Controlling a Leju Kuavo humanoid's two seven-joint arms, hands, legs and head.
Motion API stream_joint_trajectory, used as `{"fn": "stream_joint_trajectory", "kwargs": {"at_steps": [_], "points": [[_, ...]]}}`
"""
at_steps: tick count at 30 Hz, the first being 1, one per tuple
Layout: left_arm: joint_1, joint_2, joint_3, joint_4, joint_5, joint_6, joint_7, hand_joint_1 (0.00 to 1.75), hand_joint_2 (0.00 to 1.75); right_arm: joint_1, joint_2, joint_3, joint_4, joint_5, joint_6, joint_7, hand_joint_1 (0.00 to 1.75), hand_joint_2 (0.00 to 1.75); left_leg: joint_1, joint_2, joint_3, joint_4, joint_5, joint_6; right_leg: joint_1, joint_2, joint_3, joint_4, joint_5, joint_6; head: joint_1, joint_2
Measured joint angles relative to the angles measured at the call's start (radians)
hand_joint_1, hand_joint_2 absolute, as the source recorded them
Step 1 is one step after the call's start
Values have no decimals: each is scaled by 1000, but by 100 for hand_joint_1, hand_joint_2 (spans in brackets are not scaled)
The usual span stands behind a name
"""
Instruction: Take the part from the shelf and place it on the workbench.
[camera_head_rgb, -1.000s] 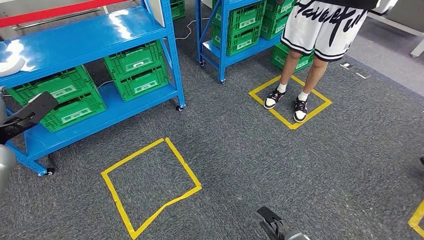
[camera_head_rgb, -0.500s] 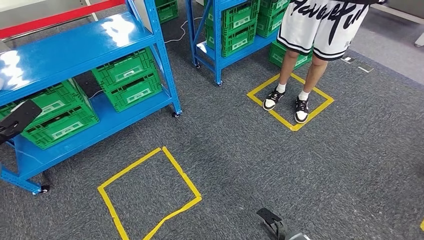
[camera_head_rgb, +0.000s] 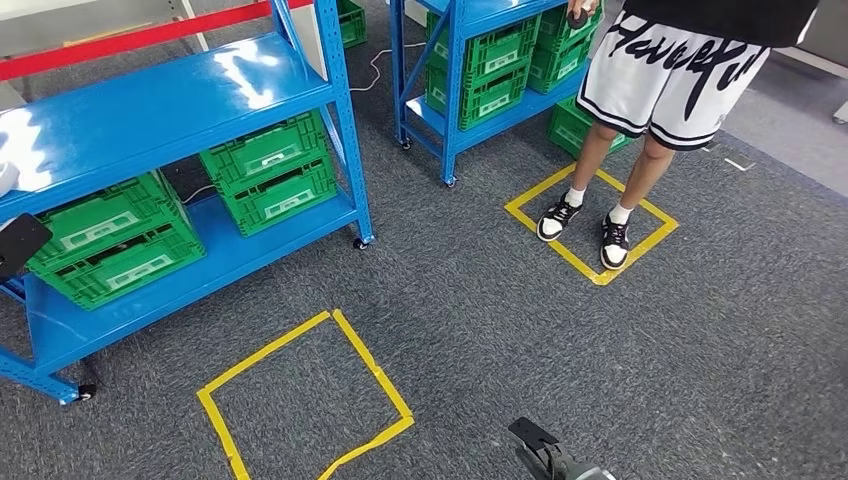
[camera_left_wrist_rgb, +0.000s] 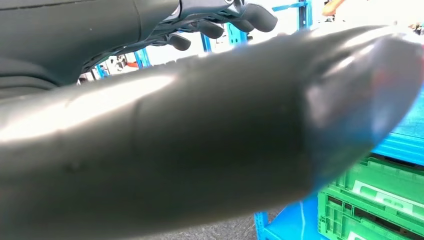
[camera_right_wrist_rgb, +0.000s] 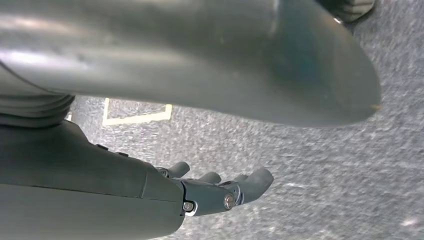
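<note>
A blue shelf (camera_head_rgb: 160, 95) stands ahead on the left, its top board bare and shiny. A white object (camera_head_rgb: 5, 178) peeks in at that board's left end, cut off by the frame. My left hand (camera_head_rgb: 17, 244) hangs dark at the picture's left edge in front of the lower crates. In the left wrist view the left hand (camera_left_wrist_rgb: 200, 130) holds nothing, its fingers (camera_left_wrist_rgb: 220, 25) apart from the thumb. My right hand (camera_head_rgb: 545, 455) hangs low over the carpet. In the right wrist view the right hand (camera_right_wrist_rgb: 150, 185) is empty, its fingers (camera_right_wrist_rgb: 235, 187) loosely extended.
Green crates (camera_head_rgb: 265, 165) fill the shelf's lower board. A second blue shelf (camera_head_rgb: 470, 60) with green crates stands behind. A yellow tape square (camera_head_rgb: 305, 395) marks the grey carpet just ahead. A person (camera_head_rgb: 670, 80) in white shorts stands in another tape square (camera_head_rgb: 590, 220).
The whole picture has shifted as the camera moved; shelf and tape squares sit a little differently. Less of my left hand shows at the left edge. Both hands stay empty.
</note>
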Motion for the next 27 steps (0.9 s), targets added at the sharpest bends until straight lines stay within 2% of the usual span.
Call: {"fn": "stream_joint_trajectory", "kwargs": {"at_steps": [1,2,3,4,5,7,8,10,11,12,13,14,15,16,18,19,20,22,23,24,26,27], "points": [[2,2,0,0,0,0,1,0,0,0,0,1,0,1,1,0,0,0,1,0,15,3,-15,-4,-1,-1,6,-57,44,2,0,0],[2,4,0,1,0,0,1,0,0,1,0,2,1,1,1,0,0,0,1,0,28,10,-30,-9,-2,-4,15,-118,103,3,0,0],[2,5,0,2,1,0,2,0,0,1,1,3,1,2,1,1,0,0,1,0,36,15,-46,-15,-2,-7,25,-164,147,-1,1,0],[2,9,0,3,1,-1,2,0,0,2,1,3,2,2,1,2,0,0,-1,-1,41,19,-59,-21,-2,-9,33,-191,179,-7,0,0],[2,13,0,3,2,-1,2,0,0,2,1,3,3,3,2,2,0,0,-2,-2,46,25,-68,-27,0,-11,37,-200,189,-16,-1,0],[2,21,0,-1,3,0,-2,0,0,-1,1,3,3,3,4,2,0,0,0,-3,48,41,-70,-39,0,-9,51,-198,180,-33,-3,0],[1,24,0,-3,3,1,-4,0,0,-3,1,3,3,2,5,2,0,0,1,-2,36,70,-62,-45,-1,-9,60,-200,174,-40,-3,0],[2,30,0,-5,3,3,-10,0,0,-5,1,3,3,0,6,1,0,0,5,1,-29,171,-58,-56,-4,-7,82,-203,159,-49,-5,0],[4,31,0,-4,3,3,-11,0,0,-5,1,3,3,-2,6,1,0,0,6,2,-74,230,-74,-60,-4,-6,94,-204,148,-51,-6,0],[7,32,0,-3,3,2,-12,0,0,-4,1,3,3,-3,6,1,0,0,8,3,-117,277,-101,-62,-4,-5,107,-204,137,-51,-6,0],[11,33,0,-2,3,2,-11,0,0,-3,1,3,3,-5,6,1,0,0,9,3,-152,303,-130,-64,-4,-4,120,-204,125,-51,-6,0],[13,33,0,-2,3,1,-10,0,0,-2,1,3,3,-7,6,1,0,0,10,4,-174,302,-146,-64,-4,-3,136,-204,113,-51,-7,0],[14,33,0,-2,3,0,-9,0,0,-2,1,3,3,-8,6,0,0,0,10,4,-181,273,-137,-62,-4,-2,152,-204,100,-50,-7,0],[14,33,0,-2,3,0,-8,0,0,-2,1,3,3,-9,6,0,0,0,9,4,-176,221,-100,-59,-4,-1,169,-204,87,-49,-7,0],[13,34,0,0,3,-2,-5,0,0,-2,2,3,3,-10,6,1,0,0,6,6,-156,98,27,-48,-3,1,194,-206,63,-42,-9,0],[13,34,0,1,3,-4,-3,0,0,-2,3,3,3,-11,6,2,0,0,3,6,-148,56,73,-43,-3,1,202,-210,53,-36,-11,0],[13,34,0,2,3,-5,-2,0,0,-3,4,3,3,-12,5,3,0,0,1,6,-143,32,97,-37,-2,2,209,-211,49,-29,-12,0],[12,32,0,0,2,-8,-2,0,0,-4,4,3,3,-17,5,4,0,0,1,4,-126,20,92,-24,0,1,220,-213,50,-16,-11,0],[10,30,-1,-2,2,-8,-1,0,0,-5,4,3,3,-19,5,4,0,0,3,4,-115,15,88,-17,1,-1,217,-195,56,-12,-9,0],[9,29,-1,-3,2,-8,-1,0,0,-6,4,3,3,-20,5,4,0,0,4,4,-102,13,82,-11,1,-2,199,-162,58,-10,-7,0],[7,24,-1,-3,2,-8,0,0,0,-8,4,2,3,-22,5,4,0,0,4,4,-80,11,65,-1,0,-3,127,-51,39,-6,-6,0],[8,22,-2,-3,2,-8,0,0,0,-7,4,2,3,-22,5,5,0,0,3,3,-71,12,55,2,1,-3,84,4,13,-5,-5,0]]}}
